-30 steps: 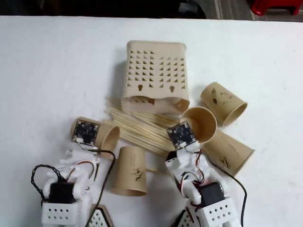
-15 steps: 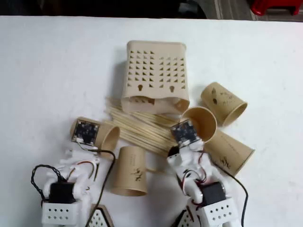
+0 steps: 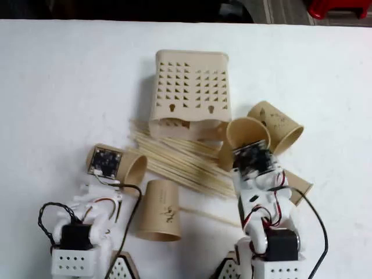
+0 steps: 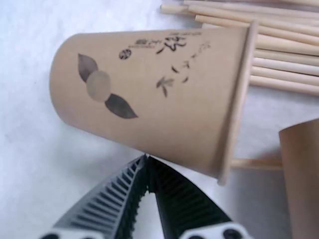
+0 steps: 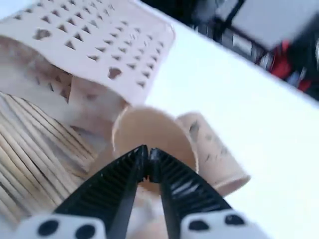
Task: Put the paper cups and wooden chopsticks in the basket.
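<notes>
**Right wrist view: one cup pinched at the basket's mouth, nearly everything left to do**

The right gripper [image 5: 148,158] has its jaws drawn narrow, pinched on the rim of the held cup [image 5: 149,132], whose open end faces the arm. This cup sits at the right corner of the mouth of the basket [image 3: 190,87]. The basket lies on its side on the table [image 3: 58,87], mouth toward the arms.

The left gripper [image 4: 147,162] has its jaws pressed together with nothing between them. Its tips are just beside the wall of the left cup [image 4: 149,94], which lies on its side at the left end of the chopsticks [image 3: 180,163].

The chopsticks spread in a loose pile on the table from the basket's mouth toward the right arm, with one stray stick nearer. The middle cup [image 3: 160,210] lies between the two arms. The far-right cup [image 3: 278,125] lies just right of the held cup. The near-right cup [image 3: 299,187] is partly hidden under the right arm.

By my reading, the job has barely begun. Five cups and the whole pile of sticks are outside the basket. Something tan shows inside its mouth, but I cannot tell whether it is a cup. The held cup looks closest to going in.
</notes>
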{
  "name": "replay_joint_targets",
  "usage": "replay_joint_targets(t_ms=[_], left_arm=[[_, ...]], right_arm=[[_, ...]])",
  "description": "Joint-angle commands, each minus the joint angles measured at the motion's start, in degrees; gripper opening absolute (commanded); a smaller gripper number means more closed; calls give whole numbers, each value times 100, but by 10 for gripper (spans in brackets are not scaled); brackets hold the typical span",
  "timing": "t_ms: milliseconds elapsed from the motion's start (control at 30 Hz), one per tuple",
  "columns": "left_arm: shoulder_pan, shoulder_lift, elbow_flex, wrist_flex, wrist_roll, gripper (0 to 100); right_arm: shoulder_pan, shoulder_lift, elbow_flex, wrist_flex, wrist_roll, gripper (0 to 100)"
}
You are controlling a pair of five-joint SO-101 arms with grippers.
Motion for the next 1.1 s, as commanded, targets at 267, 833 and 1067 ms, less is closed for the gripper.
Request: replay_joint_targets(t_ms=[267,833,1067], left_arm=[[4,4,-26,26,35,24],[4,4,-26,26,35,24],[4,4,-26,26,35,24]], right_arm=[[-1270,1719,-1916,409,800,186],[-1657,6396,-3604,-505,2567,275],[-1490,7635,-3622,-1842,2769,272]])
